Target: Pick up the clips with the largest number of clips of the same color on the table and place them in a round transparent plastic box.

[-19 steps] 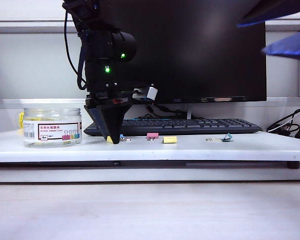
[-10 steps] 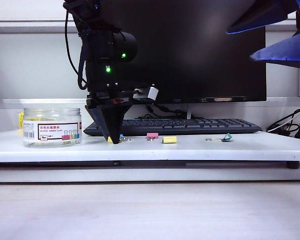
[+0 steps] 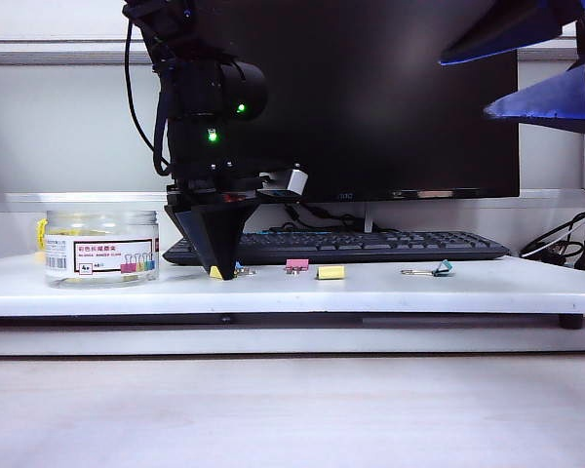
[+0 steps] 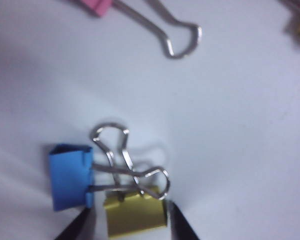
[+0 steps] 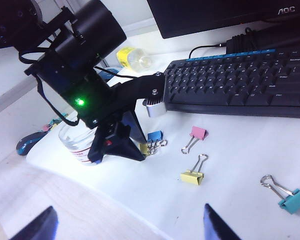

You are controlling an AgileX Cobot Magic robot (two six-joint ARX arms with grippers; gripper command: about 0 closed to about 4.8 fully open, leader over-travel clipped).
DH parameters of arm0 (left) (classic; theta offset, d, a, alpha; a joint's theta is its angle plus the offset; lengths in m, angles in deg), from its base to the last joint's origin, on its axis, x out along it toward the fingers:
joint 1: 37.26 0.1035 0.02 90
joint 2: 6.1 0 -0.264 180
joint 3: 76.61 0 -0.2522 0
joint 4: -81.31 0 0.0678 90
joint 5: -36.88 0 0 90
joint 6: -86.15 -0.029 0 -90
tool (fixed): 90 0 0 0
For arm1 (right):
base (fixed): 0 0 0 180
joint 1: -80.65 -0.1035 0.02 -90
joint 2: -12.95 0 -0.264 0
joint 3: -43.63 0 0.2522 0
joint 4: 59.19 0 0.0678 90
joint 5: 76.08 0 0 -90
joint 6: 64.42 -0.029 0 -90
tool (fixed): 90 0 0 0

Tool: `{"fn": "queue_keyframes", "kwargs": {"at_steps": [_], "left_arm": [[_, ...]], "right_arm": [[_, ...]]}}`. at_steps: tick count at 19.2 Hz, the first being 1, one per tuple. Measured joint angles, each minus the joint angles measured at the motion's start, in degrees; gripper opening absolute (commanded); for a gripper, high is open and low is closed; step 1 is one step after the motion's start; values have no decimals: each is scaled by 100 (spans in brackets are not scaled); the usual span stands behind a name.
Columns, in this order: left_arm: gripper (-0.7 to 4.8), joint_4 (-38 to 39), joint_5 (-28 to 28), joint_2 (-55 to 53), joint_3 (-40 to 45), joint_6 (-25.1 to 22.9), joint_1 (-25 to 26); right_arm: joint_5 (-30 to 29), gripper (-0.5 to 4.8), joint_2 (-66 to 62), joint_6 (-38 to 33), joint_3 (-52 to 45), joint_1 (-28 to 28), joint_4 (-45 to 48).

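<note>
My left tool points straight down at the white tabletop, its dark fingers part open on either side of a glossy yellow clip beside a blue clip. My right tool hangs high, spread wide and empty. A second yellow clip lies ahead of the keyboard; the clear round box stands at left.
</note>
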Motion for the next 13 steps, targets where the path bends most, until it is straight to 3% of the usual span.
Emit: {"fn": "queue_keyframes", "kwargs": {"at_steps": [3,4,5,13], "left_arm": [[188,-2,15,-13,-48,116,0],[111,-7,28,-26,-79,127,0],[84,-2,35,-39,-96,142,2],[84,9,39,-42,-120,170,2]], "right_arm": [[-42,372,0,9,0,0,-35],[-46,372,0,9,0,0,-37],[-52,372,0,9,0,0,-37],[-57,372,0,17,0,0,-37]]}}
